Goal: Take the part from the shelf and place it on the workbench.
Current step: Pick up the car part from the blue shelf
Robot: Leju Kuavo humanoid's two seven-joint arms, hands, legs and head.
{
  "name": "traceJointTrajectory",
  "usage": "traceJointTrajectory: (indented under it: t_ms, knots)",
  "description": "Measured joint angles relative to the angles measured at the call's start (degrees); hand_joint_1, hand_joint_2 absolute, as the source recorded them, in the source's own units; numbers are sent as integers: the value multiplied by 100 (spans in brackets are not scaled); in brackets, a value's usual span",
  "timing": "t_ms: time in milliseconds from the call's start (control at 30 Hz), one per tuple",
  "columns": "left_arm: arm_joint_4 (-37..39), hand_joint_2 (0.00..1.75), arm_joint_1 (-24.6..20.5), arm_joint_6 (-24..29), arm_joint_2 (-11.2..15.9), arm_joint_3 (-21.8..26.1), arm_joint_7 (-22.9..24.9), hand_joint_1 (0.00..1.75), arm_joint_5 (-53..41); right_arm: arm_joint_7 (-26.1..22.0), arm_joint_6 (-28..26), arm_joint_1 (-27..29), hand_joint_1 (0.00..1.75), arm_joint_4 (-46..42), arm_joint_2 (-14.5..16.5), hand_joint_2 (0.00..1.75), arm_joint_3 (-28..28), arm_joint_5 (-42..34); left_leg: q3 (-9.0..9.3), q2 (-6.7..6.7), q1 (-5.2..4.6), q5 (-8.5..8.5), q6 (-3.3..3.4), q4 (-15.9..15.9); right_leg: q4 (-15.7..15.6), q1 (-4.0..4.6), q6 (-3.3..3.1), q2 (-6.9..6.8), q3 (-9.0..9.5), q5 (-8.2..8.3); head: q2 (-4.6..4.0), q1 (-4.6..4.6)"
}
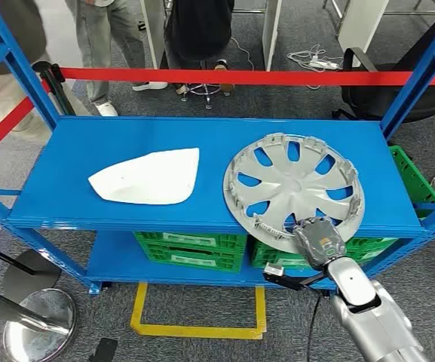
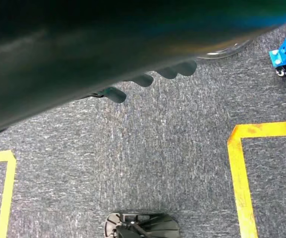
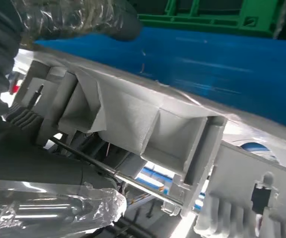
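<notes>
at the shelf point(image 1: 61, 181) front, right hand point(image 1: 319, 243) fingers pinch the hubcap point(image 1: 295, 188) rim — grasp step, apparently; next, lift clear.

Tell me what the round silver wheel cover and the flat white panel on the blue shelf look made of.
Round silver wheel cover: likely moulded plastic with a silver painted finish; the right wrist view shows ribs and clips. Flat white panel: probably matte plastic, smooth and uniformly white; uncertain.

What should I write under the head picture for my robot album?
Robot's right hand reaches the silver plastic hubcap on the blue metal shelf, beside a white curved panel.
</notes>
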Motion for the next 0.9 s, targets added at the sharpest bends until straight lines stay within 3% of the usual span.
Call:
traceJointTrajectory:
  t_ms: [200,767,900]
  knots:
    - [0,0,-7,31,-2,7,8,0,-11,307,-64,27,175,-62,-11,175,270,22,-1,0,0,0,0,0,0,0,0,1,-3,0,0,-2]
    - [1,0,-16,68,-17,32,16,0,-17,207,-121,60,175,-118,-49,175,451,36,-1,1,0,0,0,0,0,0,0,2,-4,0,0,-1]
    - [0,0,-18,79,-20,35,16,0,-21,386,-196,74,175,-118,-78,175,475,37,-2,1,0,0,0,0,0,0,0,1,-4,-1,0,-1]
